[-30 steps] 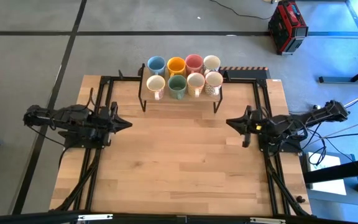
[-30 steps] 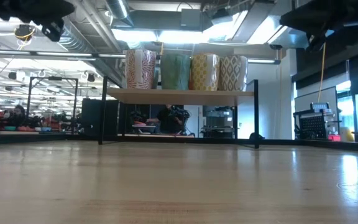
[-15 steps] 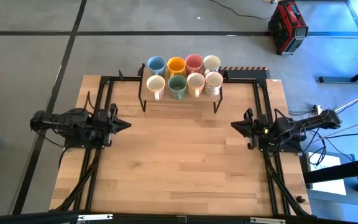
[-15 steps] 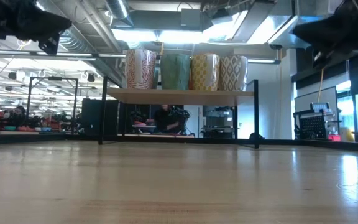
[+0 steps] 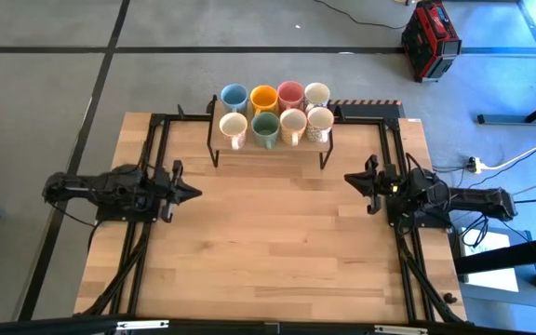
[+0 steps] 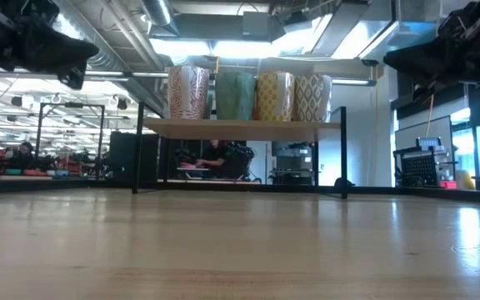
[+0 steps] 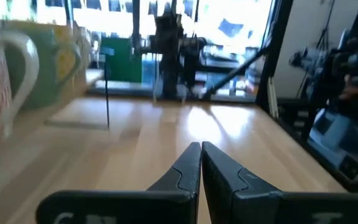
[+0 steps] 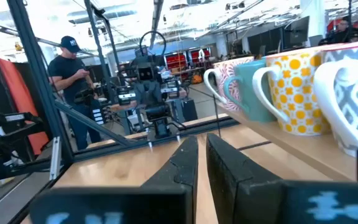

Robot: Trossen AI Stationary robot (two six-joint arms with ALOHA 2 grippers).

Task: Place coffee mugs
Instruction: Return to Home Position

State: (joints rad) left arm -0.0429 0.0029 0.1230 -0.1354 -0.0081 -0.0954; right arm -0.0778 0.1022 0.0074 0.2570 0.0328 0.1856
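Eight coffee mugs (image 5: 265, 125) on shelf (image 5: 268, 152)

Bright ceiling lights (image 6: 248, 43) glare overhead, casting sheen across the table (image 6: 465, 227).

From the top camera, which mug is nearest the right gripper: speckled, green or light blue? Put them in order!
From the right gripper:
1. Speckled white ceramic mug, front row, right end.
2. Green ceramic mug, front row, second from left.
3. Light blue ceramic mug, back row, left end.

There are 8 coffee mugs (image 5: 265, 127), 1 shelf (image 6: 240, 127), 1 table (image 5: 268, 247) and 2 arms (image 5: 110, 189).
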